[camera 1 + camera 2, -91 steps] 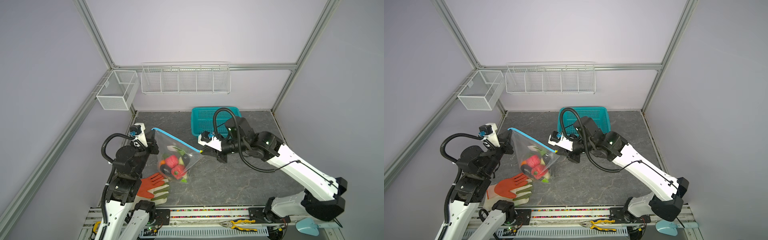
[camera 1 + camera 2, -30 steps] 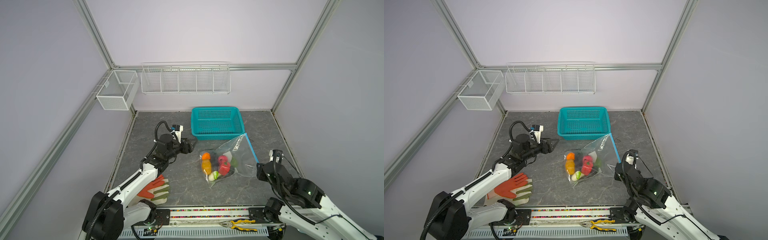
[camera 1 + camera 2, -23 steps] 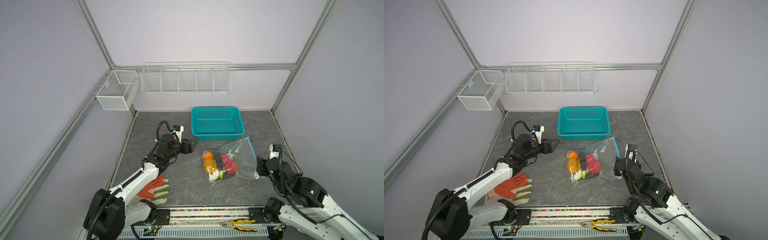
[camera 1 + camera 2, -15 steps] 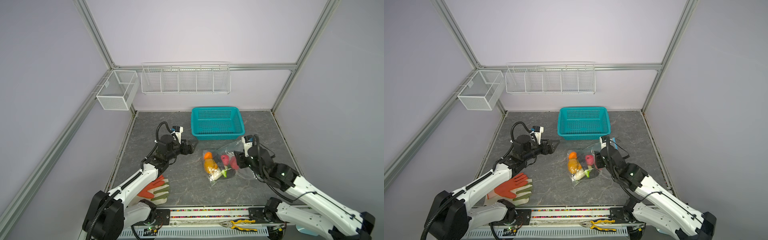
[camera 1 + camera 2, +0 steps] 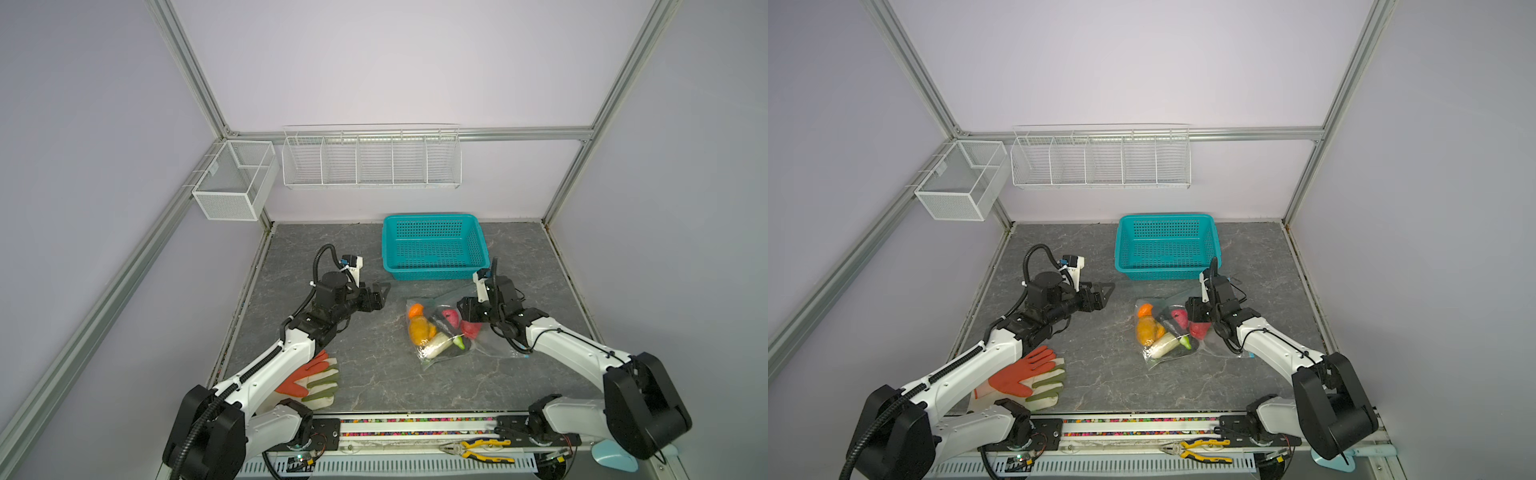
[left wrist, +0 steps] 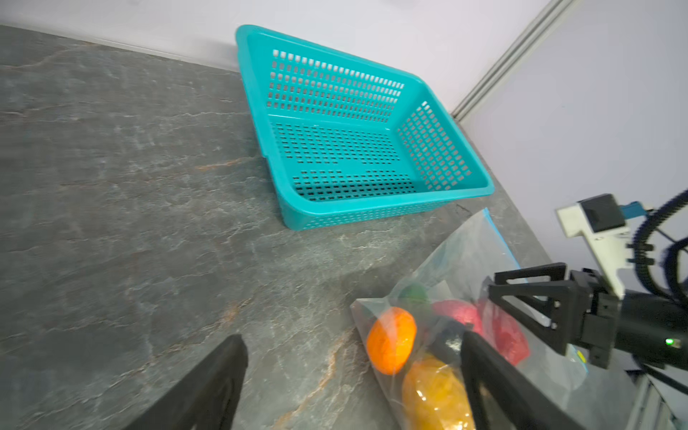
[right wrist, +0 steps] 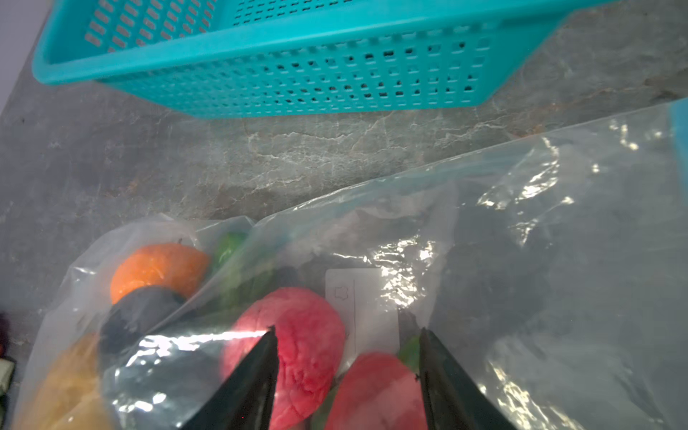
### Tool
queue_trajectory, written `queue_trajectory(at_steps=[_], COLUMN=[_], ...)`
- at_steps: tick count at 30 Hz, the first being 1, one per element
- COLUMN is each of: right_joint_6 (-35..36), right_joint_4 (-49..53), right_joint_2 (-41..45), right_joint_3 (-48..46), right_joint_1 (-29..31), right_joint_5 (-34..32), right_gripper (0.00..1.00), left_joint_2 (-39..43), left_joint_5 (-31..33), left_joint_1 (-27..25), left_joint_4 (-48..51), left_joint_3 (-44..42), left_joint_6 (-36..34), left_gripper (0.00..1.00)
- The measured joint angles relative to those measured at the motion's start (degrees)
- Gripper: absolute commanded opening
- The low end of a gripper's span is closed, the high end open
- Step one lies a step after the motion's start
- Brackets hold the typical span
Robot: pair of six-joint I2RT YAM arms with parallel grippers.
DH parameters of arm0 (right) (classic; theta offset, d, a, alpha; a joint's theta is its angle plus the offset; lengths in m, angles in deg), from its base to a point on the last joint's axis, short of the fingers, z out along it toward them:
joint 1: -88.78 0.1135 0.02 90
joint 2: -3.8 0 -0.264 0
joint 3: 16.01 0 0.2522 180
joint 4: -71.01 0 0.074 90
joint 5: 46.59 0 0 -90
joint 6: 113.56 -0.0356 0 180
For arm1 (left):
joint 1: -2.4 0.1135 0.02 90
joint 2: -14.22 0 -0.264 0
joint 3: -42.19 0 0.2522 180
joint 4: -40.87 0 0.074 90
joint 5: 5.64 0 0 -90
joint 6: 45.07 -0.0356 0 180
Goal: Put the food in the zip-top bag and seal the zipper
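Observation:
The zip-top bag [image 5: 492,343] lies flat on the grey table, right of centre in both top views, with the food [image 5: 422,330] bunched at its left end: orange, yellow-brown, dark purple, white-green and pink-red [image 7: 298,335] pieces. The light-blue zipper [image 6: 499,238] runs along the bag's right edge, mostly hidden under my right arm in the top views. My right gripper [image 5: 464,308] is open, its jaws standing over the red pieces and the white label [image 7: 372,301]. My left gripper [image 5: 383,296] is open and empty, a short way left of the bag [image 6: 465,260].
A teal perforated basket [image 5: 432,249] stands empty just behind the bag. Orange-and-green gloves [image 5: 316,382] lie at the front left beside my left arm. Pliers [image 5: 478,449] lie on the front rail. Wire racks [image 5: 370,162] hang on the back wall.
My right gripper has swung in from the bag's zipper edge at the front right to above the food. The bag has settled flat. The left arm has come down and its gripper has opened.

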Motion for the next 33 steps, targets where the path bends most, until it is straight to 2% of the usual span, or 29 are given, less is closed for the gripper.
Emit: queue_trajectory(at_steps=[4,8,10,12,13,17,20,23,27,33], right_joint_6=[1.3,6.0,10.0,13.9,15.2,19.1,21.4,24.3,26.4,27.1], right_joint_4=[-0.2,-5.1,-11.5,-17.4,-19.1,-30.9,-35.2,-41.5,-43.9,-47.8], right_joint_2=[3.8,10.4,12.9,13.4,12.9,5.9,2.0,0.8,0.8,-0.7], right_joint_3=[0.0,-1.9,-5.4,-9.2,-10.2,-13.6,-14.4,-15.4,-15.7,-17.3], right_joint_1=[-3.8,-7.9,-8.4,-8.7,-8.9,-12.1,-13.0,-13.3,-13.6,-13.9], right_joint_5=[1.2,-2.1,-5.0,-8.2,-9.7,-16.5,-21.0,-24.1,-24.3,-23.4], right_gripper=[0.78,0.98,0.92,0.9,0.9,0.91,0.9,0.91,0.89,0.9], left_joint_2=[3.6,5.9,5.5,3.9,3.0,-2.8,-5.4,-5.9,-12.4,-14.6], left_joint_5=[7.8,14.6,18.8,24.5,26.4,31.8,32.8,30.2,27.3,23.0], left_joint_1=[0.0,2.7,5.3,8.9,10.1,15.0,15.8,18.3,23.5,24.3], left_joint_4=[0.2,1.9,2.6,2.4,1.6,-0.2,-3.1,-11.5,-21.4,-24.0], left_joint_3=[-1.8,-2.0,-1.6,-1.6,-2.0,-3.0,-3.6,-6.9,-10.4,-11.3], left_joint_6=[-1.2,-3.9,-5.3,-7.2,-7.8,-11.6,-16.7,-21.9,-25.0,-26.6], left_gripper=[0.81,0.83,0.85,0.87,0.9,0.89,0.9,0.88,0.86,0.85])
